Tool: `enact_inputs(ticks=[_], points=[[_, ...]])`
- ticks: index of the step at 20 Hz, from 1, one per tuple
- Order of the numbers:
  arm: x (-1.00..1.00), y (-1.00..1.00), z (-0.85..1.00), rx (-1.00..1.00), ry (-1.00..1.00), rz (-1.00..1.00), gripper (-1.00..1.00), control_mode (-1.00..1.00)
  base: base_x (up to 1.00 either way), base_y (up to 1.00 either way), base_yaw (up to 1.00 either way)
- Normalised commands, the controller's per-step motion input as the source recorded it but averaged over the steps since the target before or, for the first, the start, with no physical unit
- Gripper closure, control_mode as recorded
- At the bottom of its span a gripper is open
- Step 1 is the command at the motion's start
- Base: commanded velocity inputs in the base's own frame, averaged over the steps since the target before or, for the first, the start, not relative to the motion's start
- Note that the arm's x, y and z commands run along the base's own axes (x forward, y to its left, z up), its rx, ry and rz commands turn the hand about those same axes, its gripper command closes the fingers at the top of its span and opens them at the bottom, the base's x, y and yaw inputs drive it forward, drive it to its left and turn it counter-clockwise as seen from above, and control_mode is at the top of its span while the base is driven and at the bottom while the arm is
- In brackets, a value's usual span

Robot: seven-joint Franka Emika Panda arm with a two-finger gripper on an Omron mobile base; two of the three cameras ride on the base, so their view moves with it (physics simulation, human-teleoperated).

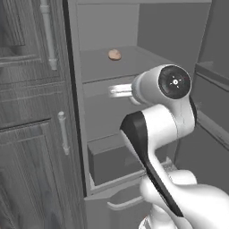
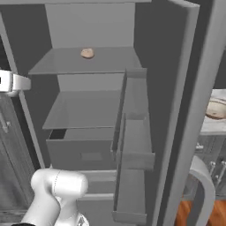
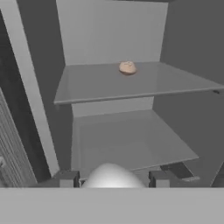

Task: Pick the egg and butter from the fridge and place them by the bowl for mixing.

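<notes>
The fridge (image 1: 112, 67) stands open, with flat grey shelves (image 3: 131, 83) and a grey drawer (image 2: 84, 154) below them. In the hand view my gripper (image 3: 113, 179) is shut on the egg (image 3: 111, 174), a small white ball between the two dark fingertips (image 3: 68, 178), in front of the middle shelf. From the left base view the gripper (image 1: 115, 91) is well above that shelf's front edge. The bowl (image 2: 216, 108), tan-rimmed, sits on a counter to the right of the fridge door. The butter is out of view.
A round tan-brown lump (image 3: 127, 68) lies at the back of the upper shelf. The fridge door (image 2: 185, 101) with its grey bins (image 2: 134, 145) stands open on the right. Dark wood-grain cabinets with bar handles (image 1: 64, 133) flank the fridge on the left.
</notes>
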Motion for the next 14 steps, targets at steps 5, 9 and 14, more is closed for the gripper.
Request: enact_inputs(ticks=[5, 9, 14], points=[[0.0, 0.0, 0.0, 0.0, 0.0, 0.0, 1.0, 1.0, -1.0, 0.39, -0.26], [0.0, 0.0, 0.0, 0.0, 0.0, 0.0, 1.0, 1.0, -0.96, 0.08, -0.67], [0.0, 0.0, 0.0, 0.0, 0.0, 0.0, 1.0, 1.0, -0.74, 0.03, -0.84]])
